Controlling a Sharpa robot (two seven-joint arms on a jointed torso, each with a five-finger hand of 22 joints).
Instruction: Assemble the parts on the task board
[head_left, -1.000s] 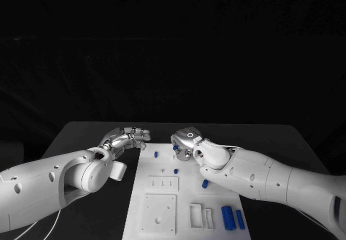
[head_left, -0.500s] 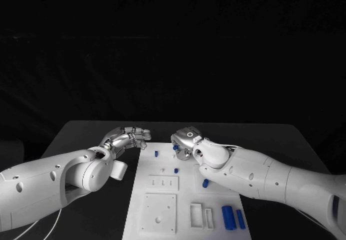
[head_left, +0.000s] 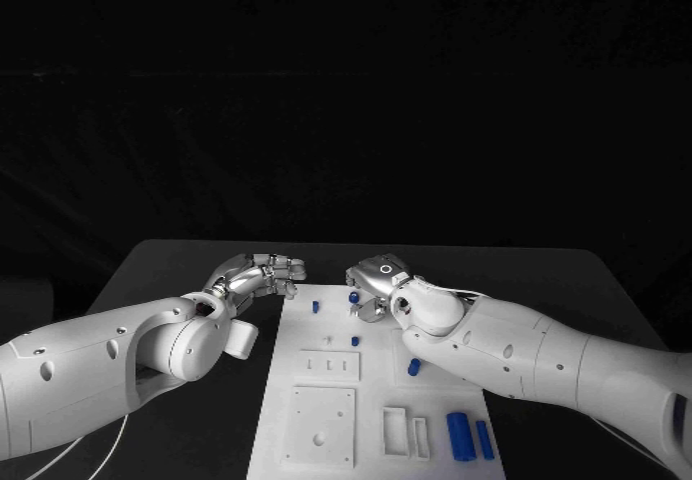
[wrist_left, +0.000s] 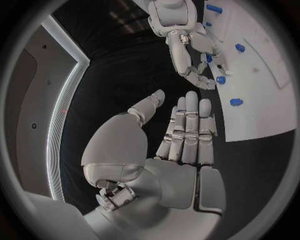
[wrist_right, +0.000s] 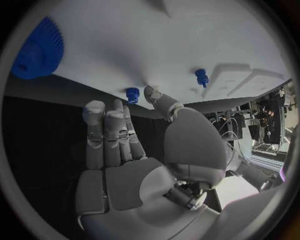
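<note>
**Both hands empty at the far end of the board**

Left hand (head_left: 264, 274) hovers off the task board's (head_left: 306, 438) far left corner, fingers spread, holding nothing. Right hand (head_left: 378, 285) is over the far end, released too. Blue parts (head_left: 460, 436) sit scattered on the board, on the tabletop (head_left: 173, 265).

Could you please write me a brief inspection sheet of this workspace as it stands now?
Surface: black table, bare around the board.
Job's things: white rectangular task board lying flat; small blue parts near its far end, such as one peg; two long blue cylinders side by side at its near right corner.
Clutter: nothing seen.
Hands: silver left hand over the table beside the board's far left corner, holding nothing; silver right hand over the board's far end, fingers extended, holding nothing.
Cables: thin pale cable under the left arm.
Surroundings: dark backdrop beyond the table.
</note>
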